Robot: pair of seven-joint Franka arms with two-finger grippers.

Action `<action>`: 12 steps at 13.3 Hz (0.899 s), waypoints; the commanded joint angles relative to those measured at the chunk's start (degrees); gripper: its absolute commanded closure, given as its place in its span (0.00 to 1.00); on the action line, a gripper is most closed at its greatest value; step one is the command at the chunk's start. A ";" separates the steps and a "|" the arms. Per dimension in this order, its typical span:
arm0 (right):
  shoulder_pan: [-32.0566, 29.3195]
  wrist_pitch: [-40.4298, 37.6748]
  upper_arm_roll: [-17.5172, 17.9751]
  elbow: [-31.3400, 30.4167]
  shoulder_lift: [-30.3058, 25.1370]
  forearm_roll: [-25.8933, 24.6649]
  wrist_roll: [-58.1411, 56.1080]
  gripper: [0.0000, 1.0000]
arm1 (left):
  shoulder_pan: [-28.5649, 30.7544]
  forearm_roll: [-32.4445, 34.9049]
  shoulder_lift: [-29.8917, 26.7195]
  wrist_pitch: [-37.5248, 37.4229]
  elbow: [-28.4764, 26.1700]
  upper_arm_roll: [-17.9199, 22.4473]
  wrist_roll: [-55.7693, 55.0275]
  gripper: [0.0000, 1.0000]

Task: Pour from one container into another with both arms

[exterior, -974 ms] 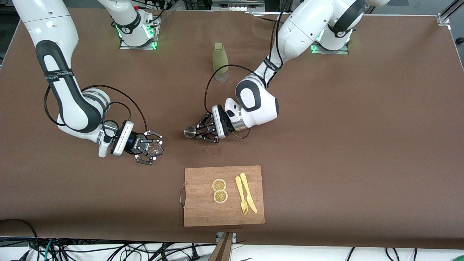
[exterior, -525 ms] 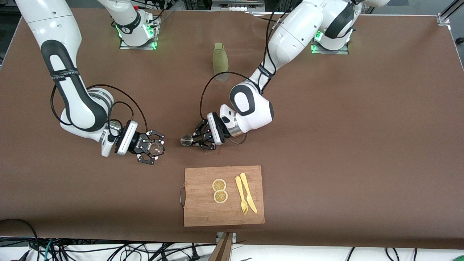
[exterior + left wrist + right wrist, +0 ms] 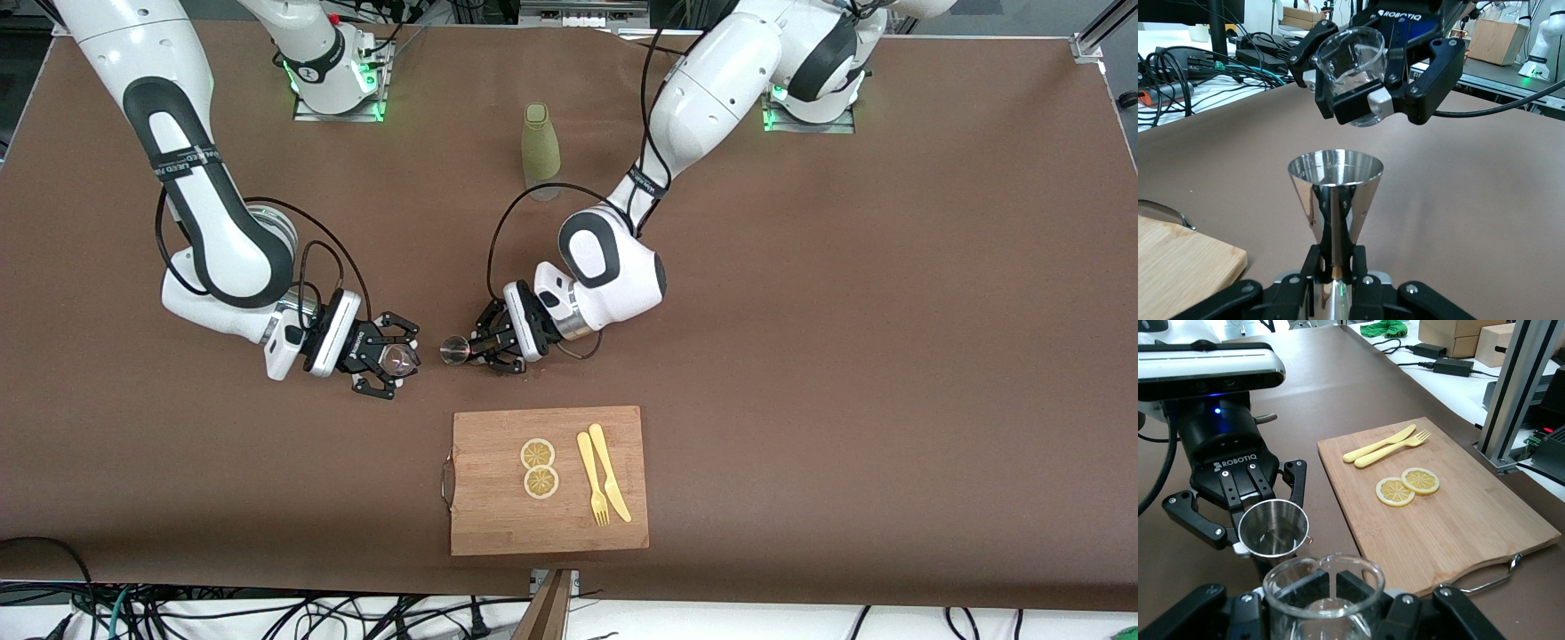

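Two grippers hold their vessels mouth-up, close together over the brown table (image 3: 800, 356).

The left gripper (image 3: 484, 347) pinches the narrow waist of a steel double-cone jigger (image 3: 454, 349), its long axis upright and open mouth facing up. The right gripper (image 3: 391, 357) clamps a clear glass beaker (image 3: 400, 356), also upright, rim up, just beside the jigger without touching. Both hang over bare table between a frosted green bottle (image 3: 540, 151) and a bamboo cutting board (image 3: 548, 524) carrying two lemon slices (image 3: 539, 468) and a yellow plastic fork and knife (image 3: 602, 484).
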 commanded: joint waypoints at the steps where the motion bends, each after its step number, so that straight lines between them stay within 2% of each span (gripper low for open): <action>1: -0.12 1.35 0.49 -1.48 -1.52 -1.68 1.37 1.00 | -0.79 -1.14 1.33 0.86 2.71 0.77 -0.62 1.00; 8: 1.72 6.01 1.98 -1.48 -1.61 -2.03 3.13 1.00 | -0.79 -1.14 1.15 0.86 2.71 0.77 -0.62 1.00; 12: 2.07 6.27 3.30 -2.88 -3.45 -6.50 7.51 1.00 | -0.79 -1.14 1.15 0.86 2.79 0.77 -0.62 1.00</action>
